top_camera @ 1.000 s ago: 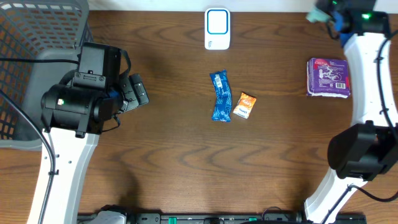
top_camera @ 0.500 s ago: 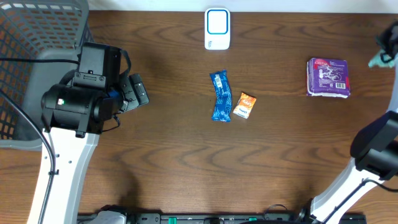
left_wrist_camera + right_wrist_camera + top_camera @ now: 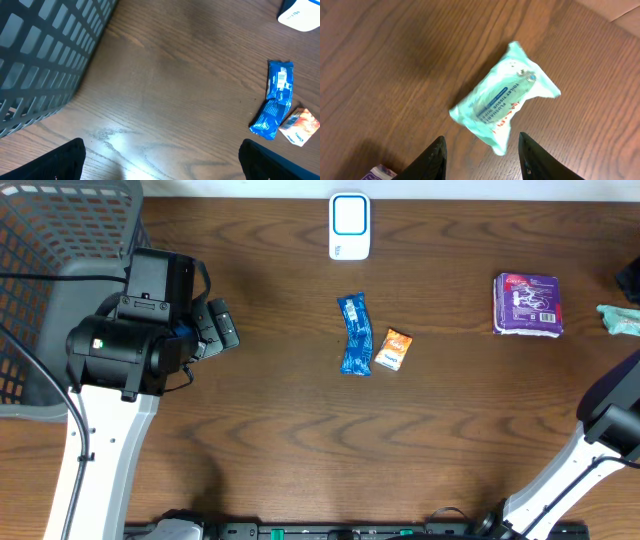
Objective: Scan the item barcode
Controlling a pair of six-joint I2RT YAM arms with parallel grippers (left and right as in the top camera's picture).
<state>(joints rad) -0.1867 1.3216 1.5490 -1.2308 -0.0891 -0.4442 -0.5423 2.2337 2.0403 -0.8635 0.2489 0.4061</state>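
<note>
wipes pack (image 3: 505,112) cut off at overhead edge; right jaws apart over it; left jaws wide apart.

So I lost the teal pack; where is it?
The teal pack is at the overhead view's far right edge, beside the purple pack, under the right gripper.

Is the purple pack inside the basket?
No, the purple pack lies on the table at the right side, far from the basket.
</note>
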